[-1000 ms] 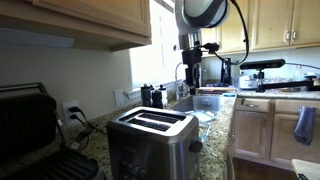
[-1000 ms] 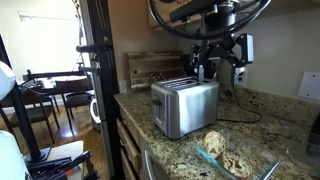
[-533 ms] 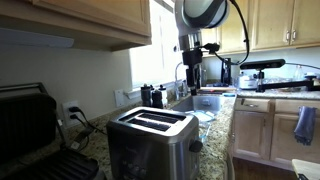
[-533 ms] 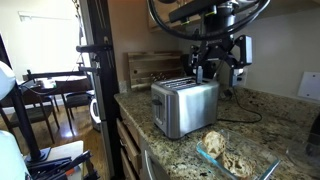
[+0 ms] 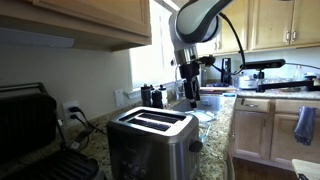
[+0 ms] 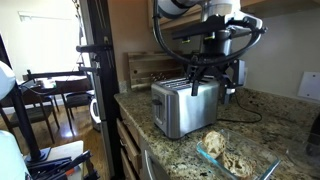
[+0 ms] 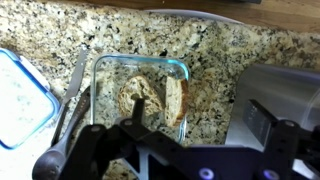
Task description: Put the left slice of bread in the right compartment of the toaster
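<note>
The steel two-slot toaster (image 5: 150,142) stands on the granite counter, and it also shows in the other exterior view (image 6: 185,106) and at the right edge of the wrist view (image 7: 285,88). Both slots look empty. A clear glass dish (image 7: 110,72) holds two bread slices, the left slice (image 7: 138,98) and the right slice (image 7: 178,100). The dish with bread shows in an exterior view (image 6: 226,156). My gripper (image 7: 198,116) is open and empty, hanging above the counter between dish and toaster (image 6: 208,85), also seen in an exterior view (image 5: 190,96).
A blue-rimmed lid (image 7: 20,95) lies left of the dish, with a metal utensil (image 7: 70,95) between them. A black contact grill (image 5: 30,130) stands beside the toaster. Upper cabinets (image 5: 90,25) overhang the counter. The counter's edge drops off in front of the toaster (image 6: 135,130).
The arm has moved down; the open gripper now hangs lower, near the toaster's end. The toaster and the bread have not moved.
</note>
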Motion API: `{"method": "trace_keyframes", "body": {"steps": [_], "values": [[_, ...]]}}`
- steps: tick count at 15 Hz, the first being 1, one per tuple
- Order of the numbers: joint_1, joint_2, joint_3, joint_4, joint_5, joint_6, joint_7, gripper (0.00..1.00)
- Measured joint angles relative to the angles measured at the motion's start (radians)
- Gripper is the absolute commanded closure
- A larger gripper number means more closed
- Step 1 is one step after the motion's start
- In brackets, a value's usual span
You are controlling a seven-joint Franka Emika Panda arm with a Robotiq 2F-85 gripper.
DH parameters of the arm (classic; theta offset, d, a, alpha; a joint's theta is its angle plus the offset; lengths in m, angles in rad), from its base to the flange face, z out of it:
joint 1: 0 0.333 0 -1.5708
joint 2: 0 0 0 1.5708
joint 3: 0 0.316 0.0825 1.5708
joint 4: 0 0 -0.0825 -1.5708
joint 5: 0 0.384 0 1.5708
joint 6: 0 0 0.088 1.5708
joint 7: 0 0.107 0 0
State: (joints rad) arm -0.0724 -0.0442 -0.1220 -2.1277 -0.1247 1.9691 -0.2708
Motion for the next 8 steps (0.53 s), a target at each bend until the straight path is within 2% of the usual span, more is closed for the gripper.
{"method": "trace_keyframes", "body": {"steps": [8], "values": [[0.001, 0.086, 0.019, 0.011, 0.000, 0.001, 0.000, 0.00]]}}
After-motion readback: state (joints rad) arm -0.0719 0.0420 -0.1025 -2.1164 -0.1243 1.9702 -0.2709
